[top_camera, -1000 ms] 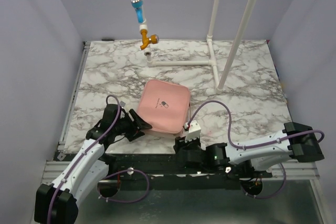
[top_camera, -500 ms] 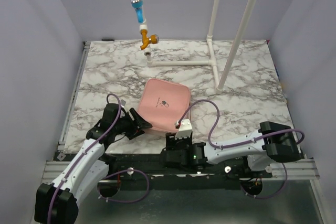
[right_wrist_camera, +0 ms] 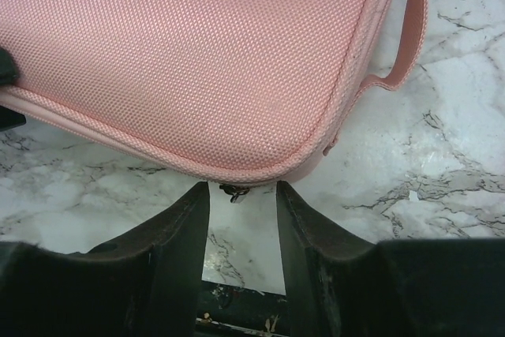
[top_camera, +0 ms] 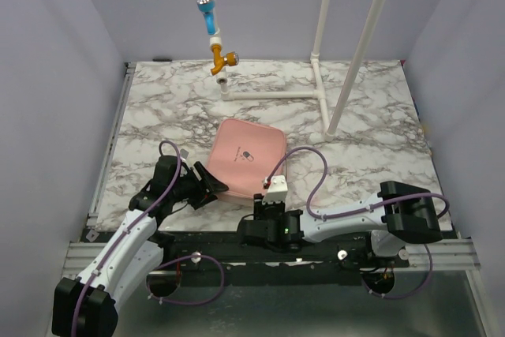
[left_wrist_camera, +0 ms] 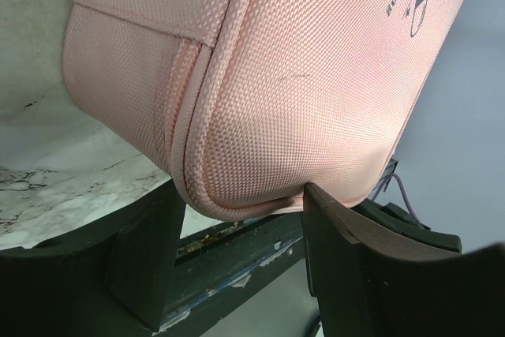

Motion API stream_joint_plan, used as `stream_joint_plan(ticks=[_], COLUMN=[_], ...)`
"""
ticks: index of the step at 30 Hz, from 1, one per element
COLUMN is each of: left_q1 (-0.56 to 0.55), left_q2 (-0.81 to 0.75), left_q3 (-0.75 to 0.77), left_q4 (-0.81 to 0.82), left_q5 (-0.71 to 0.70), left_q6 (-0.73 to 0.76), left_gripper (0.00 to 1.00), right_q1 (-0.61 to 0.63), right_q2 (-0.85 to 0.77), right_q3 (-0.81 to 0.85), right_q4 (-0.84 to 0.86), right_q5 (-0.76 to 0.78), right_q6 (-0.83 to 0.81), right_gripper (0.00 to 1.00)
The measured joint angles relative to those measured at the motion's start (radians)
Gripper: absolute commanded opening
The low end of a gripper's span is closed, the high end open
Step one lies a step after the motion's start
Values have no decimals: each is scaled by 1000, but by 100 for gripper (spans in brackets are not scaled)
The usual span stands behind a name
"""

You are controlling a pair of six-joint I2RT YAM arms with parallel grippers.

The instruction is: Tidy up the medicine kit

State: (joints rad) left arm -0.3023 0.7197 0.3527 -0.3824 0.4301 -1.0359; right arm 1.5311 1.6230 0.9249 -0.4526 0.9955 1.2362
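The pink medicine kit (top_camera: 248, 155) lies zipped shut on the marble table, its pill logo (top_camera: 246, 156) facing up. My left gripper (top_camera: 211, 185) is part open around the kit's near-left corner (left_wrist_camera: 260, 116): one finger (left_wrist_camera: 150, 258) sits under the base and the other finger (left_wrist_camera: 347, 258) presses on the lid edge. My right gripper (top_camera: 267, 197) is at the kit's near edge, open. Its two fingers (right_wrist_camera: 177, 234) stand on either side of a small dark zipper pull (right_wrist_camera: 235, 191) without touching it. A pink strap loop (right_wrist_camera: 414, 29) hangs off the kit's side.
A white pipe frame (top_camera: 319, 92) stands at the back of the table, with two tall poles (top_camera: 363, 37). A blue and orange fitting (top_camera: 213, 33) hangs from a pipe at back centre. The table's front edge and a black rail (top_camera: 237, 236) run just behind both grippers.
My right arm has swung left along the kit's near edge to the zipper pull, and its jaws have narrowed. The left gripper keeps its place; the kit has shifted slightly.
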Motion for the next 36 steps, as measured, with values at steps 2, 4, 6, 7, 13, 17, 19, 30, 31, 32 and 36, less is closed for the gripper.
stream_joint_plan(ticks=[2,4,6,7,13,17,19,30,31,32,36], left_q1=[0,0,0,0,2,2,2,2,2,2,9], left_q2=[0,0,0,0,-5,-5,-5,-5,-5,-5,-2], left_q3=[0,-1,-2,-2,-4,-5,-5,-5,-5,-5,-5], left_q4=[0,1,1,2,8,15,17,18,18,18,18], left_q5=[0,0,0,0,0,0,0,0,0,0,0], left_q6=[0,0,0,0,0,0,0,1,2,3,8], left_gripper=[63,63,63,63,63,63,63,63,63,63,63], right_q1=[-2,-2,-3,-7,-18,-26,-27,-29,-29,-29,-29], right_q2=[4,6,6,6,6,6,6,6,4,1,-34], right_q3=[0,0,0,0,0,0,0,-35,-43,-54,-117], right_q4=[8,11,10,11,11,16,16,65,82,103,219], right_q5=[7,12,16,17,18,18,18,36,36,36,25], right_q6=[0,-3,-4,-5,-6,-8,-11,-49,-63,-81,-178], right_gripper=[37,33,30,29,21,12,8,1,1,1,1])
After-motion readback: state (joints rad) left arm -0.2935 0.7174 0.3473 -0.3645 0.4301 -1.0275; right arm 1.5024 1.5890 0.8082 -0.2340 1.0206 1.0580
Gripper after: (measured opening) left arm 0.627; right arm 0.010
